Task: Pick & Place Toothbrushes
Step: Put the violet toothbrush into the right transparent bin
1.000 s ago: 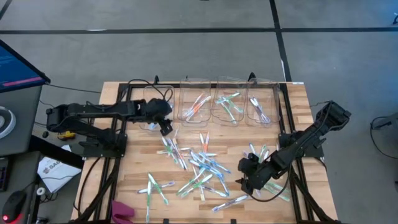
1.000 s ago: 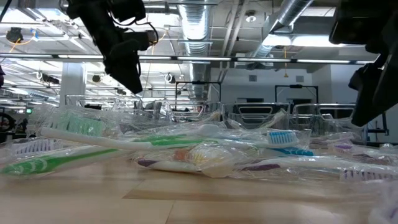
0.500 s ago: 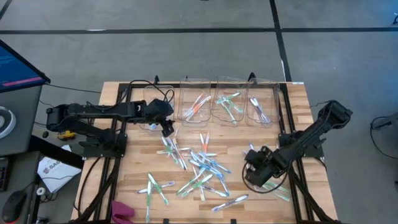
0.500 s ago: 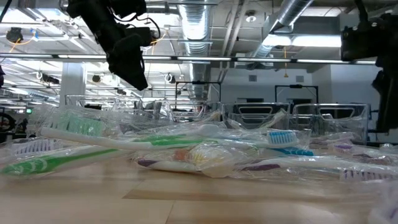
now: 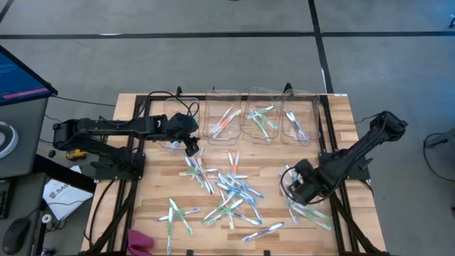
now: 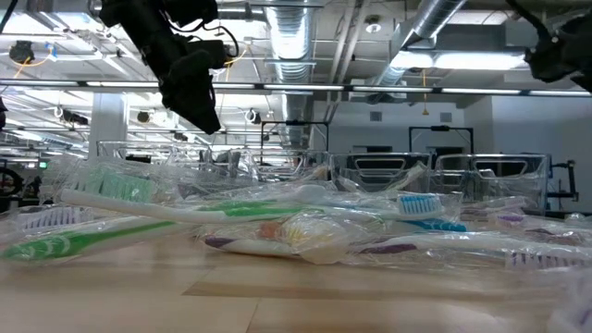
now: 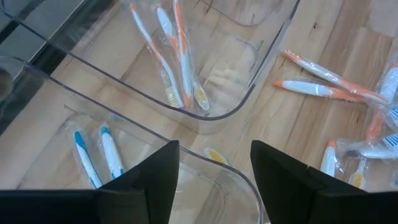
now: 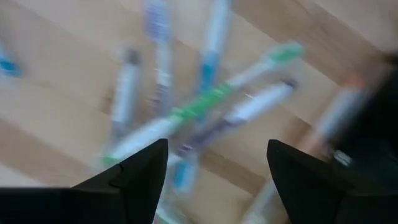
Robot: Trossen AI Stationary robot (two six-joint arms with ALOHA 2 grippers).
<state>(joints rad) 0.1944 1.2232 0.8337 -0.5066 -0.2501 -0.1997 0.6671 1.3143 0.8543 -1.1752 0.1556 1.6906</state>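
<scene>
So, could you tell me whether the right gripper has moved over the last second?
Yes. In the high view the right gripper has shifted right and toward the clear bins, still over the scattered toothbrushes; its jaws are open and empty.

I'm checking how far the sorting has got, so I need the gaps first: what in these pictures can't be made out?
- High view: the toothbrushes are too small to count, and their colours are uncertain.
- High view: the left gripper covers part of the leftmost bin.
- Right wrist view: the toothbrushes are motion-blurred.
- Low view: the near pile hides the bins' contents; the right gripper is cut off at the edge.
</scene>
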